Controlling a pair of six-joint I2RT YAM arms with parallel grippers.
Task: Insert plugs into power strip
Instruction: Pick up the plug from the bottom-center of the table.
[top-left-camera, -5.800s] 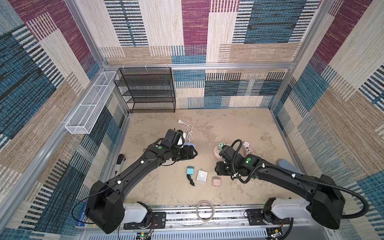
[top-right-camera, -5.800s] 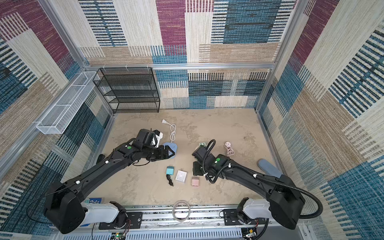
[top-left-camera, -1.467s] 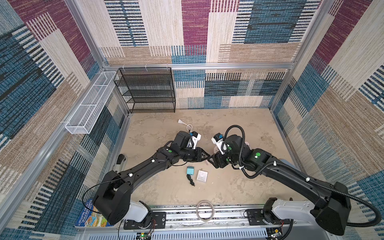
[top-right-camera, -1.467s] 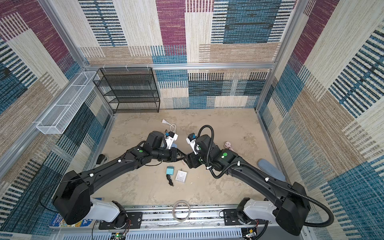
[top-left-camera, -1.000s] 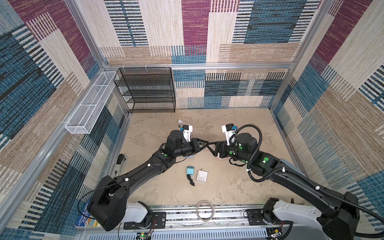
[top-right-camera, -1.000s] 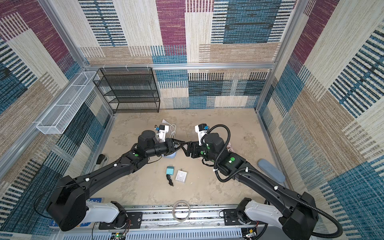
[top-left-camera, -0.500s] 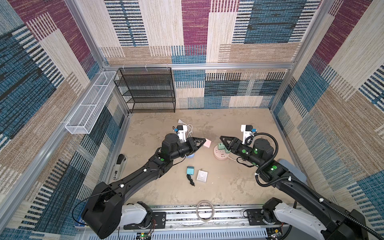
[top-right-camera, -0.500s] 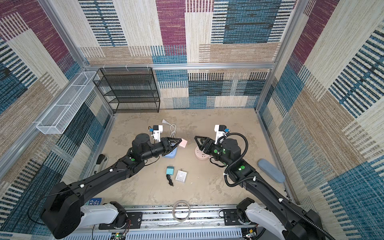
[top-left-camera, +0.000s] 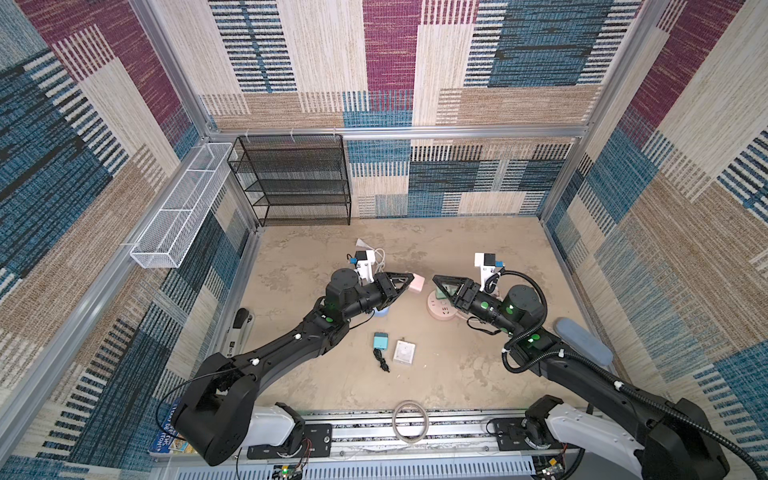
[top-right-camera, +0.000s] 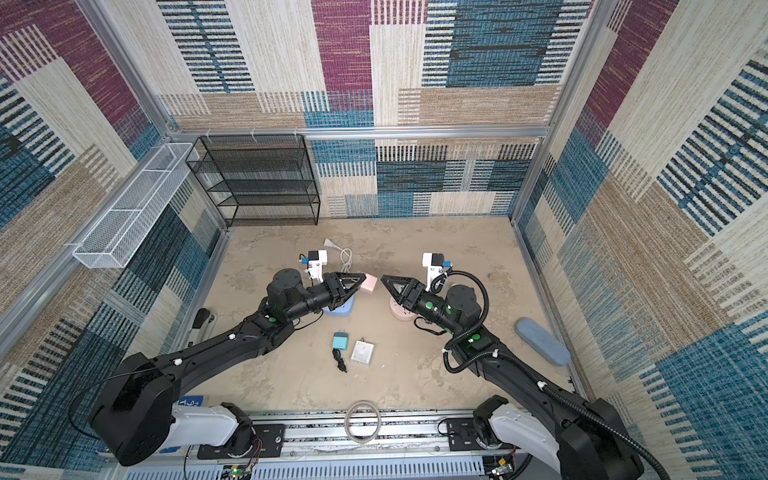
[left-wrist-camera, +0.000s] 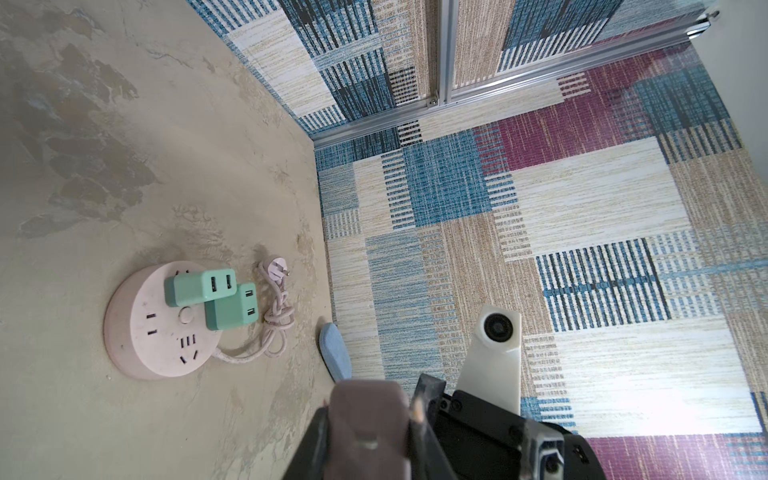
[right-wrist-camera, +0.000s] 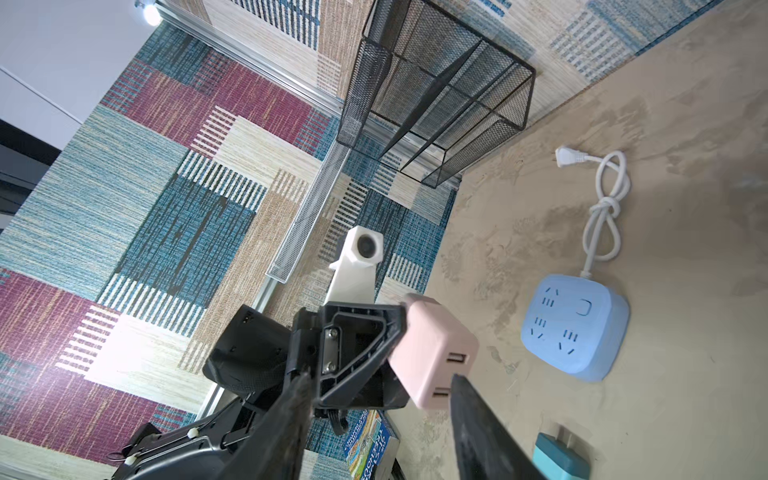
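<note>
Pink boxy plastic plug adapter, pinched in my left claw, hangs raised beside the blue square power strip, my empty right claw gaping farther off.

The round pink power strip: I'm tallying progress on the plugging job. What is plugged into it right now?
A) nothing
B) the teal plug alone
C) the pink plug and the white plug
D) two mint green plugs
D: the left wrist view shows two mint green plugs seated in the round pink power strip. The pink plug is in the left hand, and the teal plug and the white plug lie loose.
</note>
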